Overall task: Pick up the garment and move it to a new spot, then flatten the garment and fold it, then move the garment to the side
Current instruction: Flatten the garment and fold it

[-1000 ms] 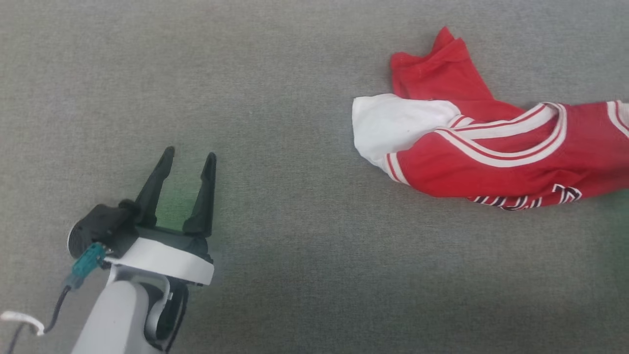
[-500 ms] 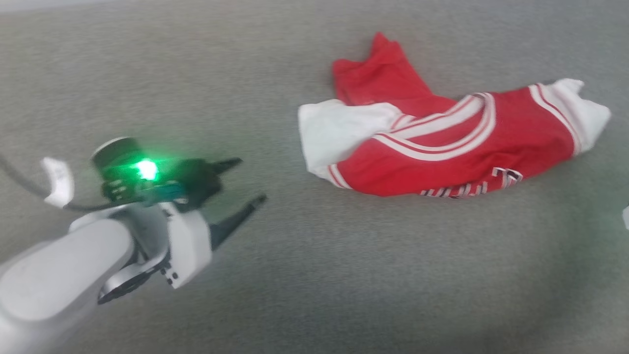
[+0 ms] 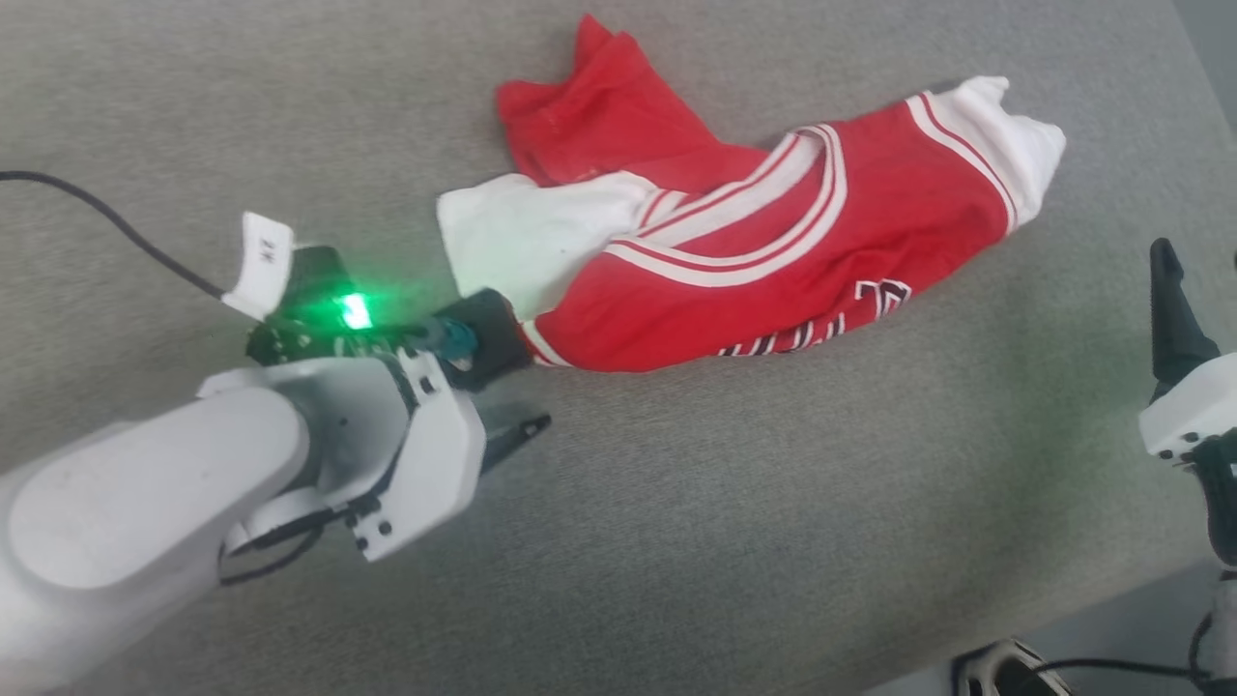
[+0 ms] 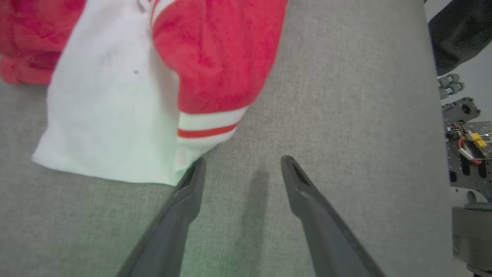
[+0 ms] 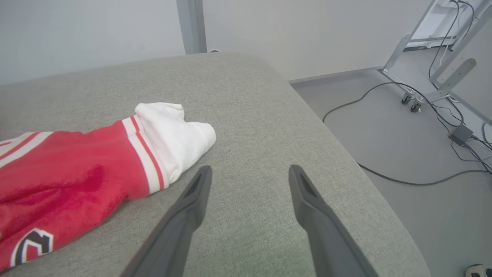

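Observation:
The garment (image 3: 763, 261), a red jersey with white sleeves and striped trim, lies crumpled on the grey padded surface (image 3: 725, 503). My left gripper (image 3: 527, 387) is open and lies low at its left end. In the left wrist view the left gripper (image 4: 242, 161) has one fingertip (image 4: 196, 169) at the edge of the garment's white sleeve (image 4: 111, 127), with only grey surface between the fingers. My right gripper (image 3: 1196, 266) stands at the right edge. In the right wrist view the right gripper (image 5: 250, 171) is open and empty, just right of the garment's other white sleeve (image 5: 173, 130).
The padded surface's rounded edge (image 5: 346, 154) drops to a floor with cables (image 5: 384, 173) and a wheeled metal stand (image 5: 430, 57). A black cable (image 3: 97, 213) and a white tag (image 3: 261, 253) trail from my left wrist. Robot hardware (image 4: 467, 142) sits beyond the edge.
The head camera has swung, shifting the whole picture. My left arm has turned from pointing up the view to pointing right and has closed in on the white sleeve. My right gripper has come into view.

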Available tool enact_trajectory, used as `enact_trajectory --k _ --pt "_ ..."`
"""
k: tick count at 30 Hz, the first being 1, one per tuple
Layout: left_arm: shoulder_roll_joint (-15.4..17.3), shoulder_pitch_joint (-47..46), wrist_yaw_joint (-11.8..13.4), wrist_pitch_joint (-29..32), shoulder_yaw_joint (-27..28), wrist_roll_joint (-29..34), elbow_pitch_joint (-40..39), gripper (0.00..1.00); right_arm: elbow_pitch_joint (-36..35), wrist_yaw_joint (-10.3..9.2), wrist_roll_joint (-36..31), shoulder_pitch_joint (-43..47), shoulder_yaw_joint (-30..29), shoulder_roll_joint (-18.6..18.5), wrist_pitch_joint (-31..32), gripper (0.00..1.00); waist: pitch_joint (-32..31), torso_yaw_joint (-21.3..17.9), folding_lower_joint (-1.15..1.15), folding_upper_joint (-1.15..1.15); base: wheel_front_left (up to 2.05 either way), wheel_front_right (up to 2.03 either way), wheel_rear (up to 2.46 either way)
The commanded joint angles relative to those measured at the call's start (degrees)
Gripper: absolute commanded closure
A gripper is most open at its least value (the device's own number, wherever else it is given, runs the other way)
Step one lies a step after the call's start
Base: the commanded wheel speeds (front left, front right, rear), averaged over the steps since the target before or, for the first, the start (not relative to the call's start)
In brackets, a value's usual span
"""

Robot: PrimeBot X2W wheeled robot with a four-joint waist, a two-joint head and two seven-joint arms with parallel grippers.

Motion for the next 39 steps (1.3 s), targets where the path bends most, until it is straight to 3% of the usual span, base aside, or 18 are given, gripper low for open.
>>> enact_trajectory --k 1,7,8,9,10,11,18,25,29,33,34,36,37,38,39 --pt "0.2 -0.7 -0.1 -0.4 0.2 0.3 0.3 0.00 -0.1 0.01 0.1 -0.3 0.1 0.4 -0.5 0.00 1.0 -1.1 0.00 0.00 0.00 0.00 0.00" --pt "-0.2 -1.4 -0.1 -2.1 0.1 2.0 2.9 0.00 0.7 0.01 -0.1 -0.3 1.1 1.4 -1.5 0.00 1.6 -1.8 0.00 0.00 0.00 0.00 0.00" --pt "-0.2 -1.4 -0.1 -2.0 0.1 2.0 3.3 0.07 0.8 0.01 -0.2 -0.4 1.3 1.6 -1.6 0.00 1.7 -1.9 0.00 0.00 0.00 0.00 0.00" --pt "-0.4 -1.3 -0.1 -1.6 0.1 2.0 3.7 0.42 0.8 0.01 -0.1 -0.6 1.6 1.8 -1.5 0.00 1.7 -1.9 0.00 0.00 0.00 0.00 0.00" --pt "-0.5 -1.0 -0.1 -1.0 0.1 1.7 4.0 0.67 0.9 0.01 0.0 -0.7 1.8 2.0 -1.7 0.00 1.7 -1.8 0.00 0.00 0.00 0.00 0.00" --pt "-0.5 -0.7 -0.1 -0.5 0.1 0.8 4.3 1.00 1.0 0.01 0.0 -0.7 2.0 2.1 -1.8 0.00 1.6 -1.7 0.00 0.00 0.00 0.00 0.00" --pt "2.3 -5.1 -0.1 -1.2 0.1 -9.8 5.6 1.00 1.7 0.01 -0.4 -0.3 1.9 2.0 -2.3 0.00 0.1 0.8 0.00 0.00 0.00 0.00 0.00" --pt "10.9 -10.6 -0.1 3.1 0.1 -19.3 3.2 1.00 2.3 0.01 -0.5 1.0 1.8 2.0 -2.3 0.00 -2.4 3.9 0.00 0.00 0.00 0.00 0.00" --pt "12.2 -10.8 -0.1 3.6 0.1 -21.5 1.2 1.00 2.6 0.01 -0.3 1.2 1.9 2.0 -2.4 0.00 -3.3 4.7 0.00 0.00 0.00 0.00 0.00" --pt "10.8 -8.7 -0.1 5.0 0.1 -20.7 -0.7 1.00 2.6 0.01 -0.2 0.8 2.5 2.1 -2.0 0.00 -3.4 4.7 0.00 0.00 0.00 0.00 0.00" --pt "10.0 -8.7 -0.1 4.4 0.2 -21.0 -0.8 0.96 2.4 0.01 -0.1 0.5 2.6 1.9 -1.9 0.00 -3.2 4.5 0.00 0.00 0.00 0.00 0.00" --pt "8.4 -8.5 -0.1 3.9 0.1 -20.6 -0.9 0.55 2.1 0.01 -0.2 0.2 2.7 1.7 -2.2 0.00 -2.9 4.1 0.00 0.00 0.00 0.00 0.00" --pt "7.6 -8.2 -0.1 4.0 0.1 -20.4 -1.0 0.11 1.9 0.01 -0.2 0.1 2.8 1.6 -2.3 0.00 -2.7 3.7 0.00 0.00 0.00 0.00 0.00" --pt "6.8 -8.0 -0.1 4.4 0.1 -20.3 -0.9 0.00 1.7 0.01 -0.2 0.1 2.8 1.7 -2.3 0.00 -2.5 3.3 0.00 0.00 0.00 0.00 0.00" --pt "5.9 -7.8 -0.1 4.7 0.1 -20.1 -0.7 0.00 1.6 0.01 -0.1 0.1 2.7 1.8 -2.4 0.00 -2.2 2.9 0.00 0.00 0.00 0.00 0.00"
